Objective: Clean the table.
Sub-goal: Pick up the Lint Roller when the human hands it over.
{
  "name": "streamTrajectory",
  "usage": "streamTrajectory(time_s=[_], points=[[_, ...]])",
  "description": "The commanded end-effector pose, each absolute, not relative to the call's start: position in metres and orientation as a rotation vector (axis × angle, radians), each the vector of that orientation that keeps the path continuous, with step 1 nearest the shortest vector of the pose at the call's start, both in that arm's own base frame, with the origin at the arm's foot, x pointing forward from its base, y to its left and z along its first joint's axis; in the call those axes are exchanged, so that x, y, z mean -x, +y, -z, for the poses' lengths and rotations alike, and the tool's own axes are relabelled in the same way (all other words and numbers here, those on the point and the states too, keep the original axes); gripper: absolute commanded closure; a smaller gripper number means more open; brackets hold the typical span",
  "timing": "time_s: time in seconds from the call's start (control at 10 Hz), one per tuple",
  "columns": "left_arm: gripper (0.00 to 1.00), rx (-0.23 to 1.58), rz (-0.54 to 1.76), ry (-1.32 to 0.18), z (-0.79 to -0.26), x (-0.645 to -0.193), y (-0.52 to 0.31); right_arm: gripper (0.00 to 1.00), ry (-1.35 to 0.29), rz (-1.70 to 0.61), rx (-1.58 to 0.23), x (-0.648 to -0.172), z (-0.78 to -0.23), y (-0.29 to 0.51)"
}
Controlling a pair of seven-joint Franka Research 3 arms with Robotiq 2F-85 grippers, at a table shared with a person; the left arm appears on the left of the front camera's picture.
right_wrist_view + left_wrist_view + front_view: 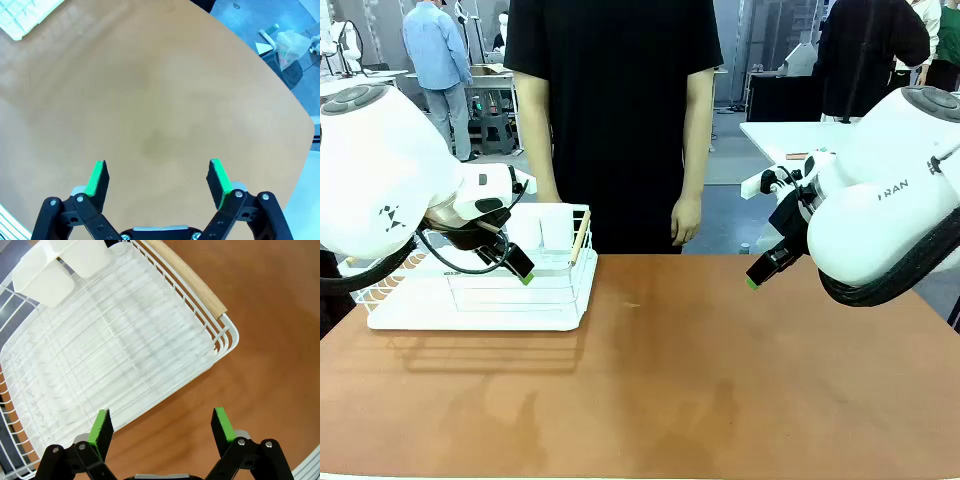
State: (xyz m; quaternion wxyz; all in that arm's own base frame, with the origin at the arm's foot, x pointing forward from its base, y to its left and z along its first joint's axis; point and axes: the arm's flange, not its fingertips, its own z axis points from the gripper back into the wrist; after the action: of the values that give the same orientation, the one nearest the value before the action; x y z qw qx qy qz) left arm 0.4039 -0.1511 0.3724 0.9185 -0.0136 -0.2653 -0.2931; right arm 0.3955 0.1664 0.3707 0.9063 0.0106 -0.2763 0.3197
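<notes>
While one reddish-brown table (700, 380) spans the front view, it bears one white wire basket (470, 322) at its far left part; one wooden handle (581, 240) runs along the basket's right rim, and two white cups (555, 228) stand in its far corner; one person stands at the far edge, one hand (686, 220) hanging down. Two grippers hang above the top: the left gripper (520, 268) tilts down over the basket's right side, jaws spread wide, gripping nothing; the right gripper (760, 272) hangs over the table's right part, likewise spread and gripping nothing. The left wrist view looks down into the basket's wire grid; the right wrist view shows the table's rounded corner, with a bottle (270, 30) and a crumpled bag (292, 42) on the floor beyond.
</notes>
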Motion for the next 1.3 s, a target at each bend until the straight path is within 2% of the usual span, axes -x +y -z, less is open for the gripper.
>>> streamTrajectory(time_s=[0.0, 1.2], points=[[0.00, 0.028, 0.603, -0.545, -0.3724, -0.4038, -0.1514, 0.00, -0.571, -0.660, -0.022, -0.3954, -0.3707, 0.1664], [0.00, 0.028, 0.603, -0.545, -0.3724, -0.4038, -0.1514, 0.00, -0.571, -0.660, -0.022, -0.3954, -0.3707, 0.1664]])
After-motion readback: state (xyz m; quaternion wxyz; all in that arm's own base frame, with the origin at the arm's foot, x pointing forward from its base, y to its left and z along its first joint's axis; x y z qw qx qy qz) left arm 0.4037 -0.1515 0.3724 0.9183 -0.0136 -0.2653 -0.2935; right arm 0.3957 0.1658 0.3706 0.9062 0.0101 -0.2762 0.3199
